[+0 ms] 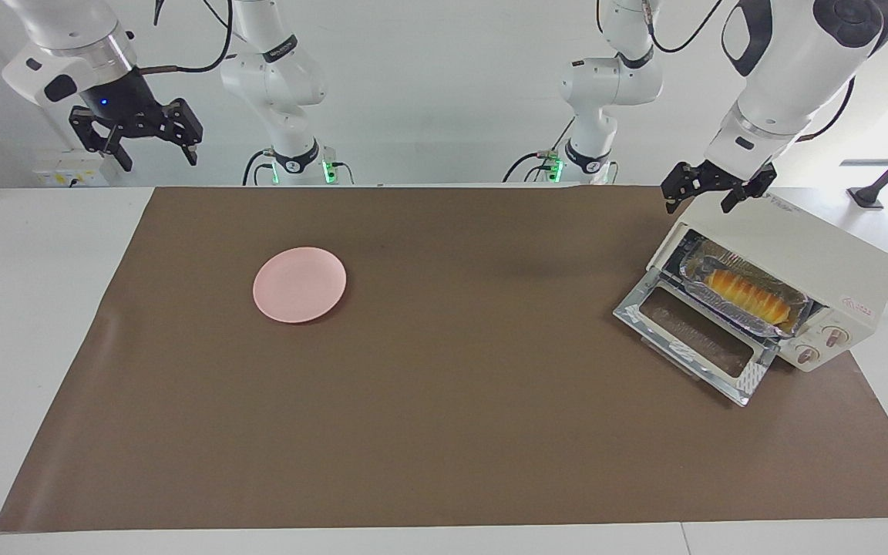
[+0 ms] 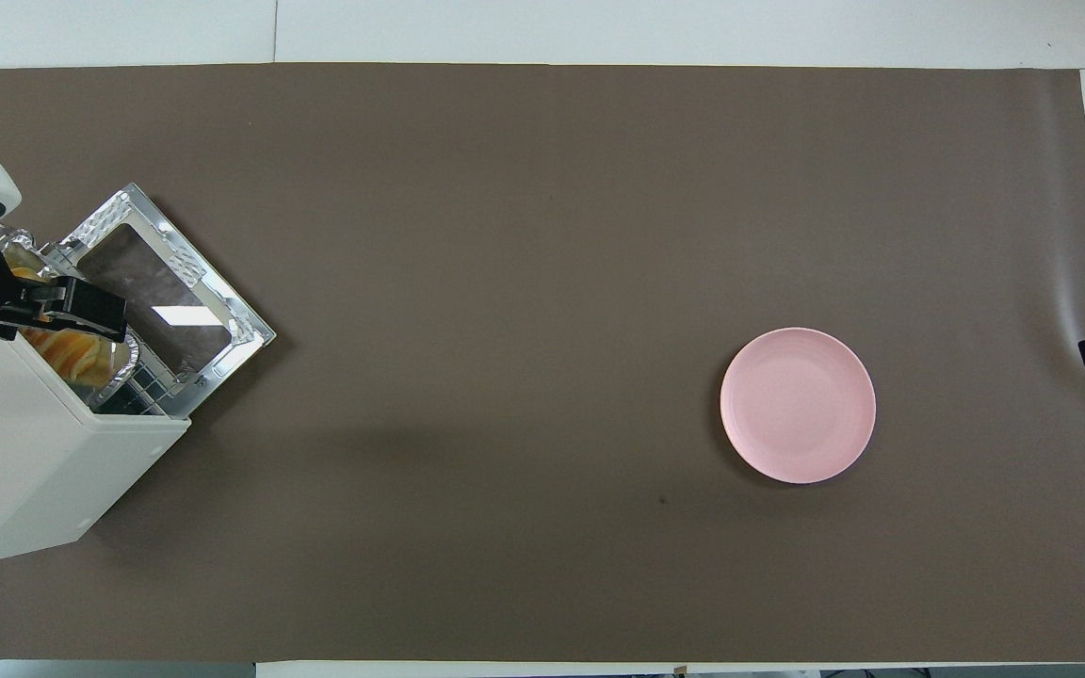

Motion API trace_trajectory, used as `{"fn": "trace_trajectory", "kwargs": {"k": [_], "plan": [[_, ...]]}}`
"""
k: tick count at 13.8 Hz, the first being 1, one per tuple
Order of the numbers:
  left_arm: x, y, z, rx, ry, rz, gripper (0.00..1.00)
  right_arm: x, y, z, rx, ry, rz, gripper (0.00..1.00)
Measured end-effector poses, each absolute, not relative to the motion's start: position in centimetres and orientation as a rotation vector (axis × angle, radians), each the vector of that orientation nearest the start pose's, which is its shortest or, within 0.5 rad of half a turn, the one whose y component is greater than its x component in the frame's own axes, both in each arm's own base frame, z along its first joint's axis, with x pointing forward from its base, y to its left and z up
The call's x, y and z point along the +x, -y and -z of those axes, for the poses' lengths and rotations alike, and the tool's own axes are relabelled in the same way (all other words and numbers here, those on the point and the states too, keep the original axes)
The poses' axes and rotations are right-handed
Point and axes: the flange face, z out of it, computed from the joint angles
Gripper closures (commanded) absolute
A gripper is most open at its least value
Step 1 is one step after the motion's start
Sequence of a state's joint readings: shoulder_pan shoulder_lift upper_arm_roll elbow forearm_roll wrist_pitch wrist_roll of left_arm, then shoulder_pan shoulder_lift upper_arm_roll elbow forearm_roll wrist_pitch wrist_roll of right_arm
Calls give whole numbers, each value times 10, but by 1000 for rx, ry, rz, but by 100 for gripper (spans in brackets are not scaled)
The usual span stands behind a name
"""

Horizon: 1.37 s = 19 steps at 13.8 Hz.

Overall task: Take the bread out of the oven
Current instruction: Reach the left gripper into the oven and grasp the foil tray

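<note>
Brown mat: it covers most of the counter, and its bare edge lies closest to the facing camera.
Oven: it stands at the left arm's end of the counter, turned at an angle; its door is dropped flat onto the mat, away from the robots.
Bread: it lies inside the oven on a foil tray, just inside the open mouth, not yet taken out.
Long axis of bread: it runs along the width of the oven mouth, so crosswise to a reach that enters through the door.
Left tool: it hangs over the top edge of the oven, above the bread and toward the robots from it; the fingers stand wide and hold nothing.
Right tool: it waits high over the right arm's end of the counter, also wide and empty, well apart from the oven.
Pink plate: it lies on the mat toward the right arm's end, well apart from the oven.
Nearer arm: the left one, clearly.
Coming move, as I judge: the left tool must come down in front of the mouth and close across the narrow side of the loaf.
</note>
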<state>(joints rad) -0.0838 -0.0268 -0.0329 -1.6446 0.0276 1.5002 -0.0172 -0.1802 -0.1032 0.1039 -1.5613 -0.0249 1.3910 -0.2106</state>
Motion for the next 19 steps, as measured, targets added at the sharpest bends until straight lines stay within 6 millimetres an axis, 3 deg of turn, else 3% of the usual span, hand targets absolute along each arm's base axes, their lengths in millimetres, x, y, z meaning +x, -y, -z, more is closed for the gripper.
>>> {"fn": "trace_trajectory", "kwargs": {"k": [7,10,14,17,19], "plan": [[539,60,-601,-3105,-103,-96,0,501,38,-668,-3158,205,-114,0],[554,66,-593,-3100,309,7,0,501,38,-668,-3158,205,-114,0],[598,71,-529,-3032,672,23,0,501,38,-668,-3158,205,-114,0],[624,34,-477,-2939,861,39,0,501,38,-668,-3158,205,-113,0],[628,-2,-456,-2897,1011,65,0,501,38,-669,-3159,205,-112,0]]}}
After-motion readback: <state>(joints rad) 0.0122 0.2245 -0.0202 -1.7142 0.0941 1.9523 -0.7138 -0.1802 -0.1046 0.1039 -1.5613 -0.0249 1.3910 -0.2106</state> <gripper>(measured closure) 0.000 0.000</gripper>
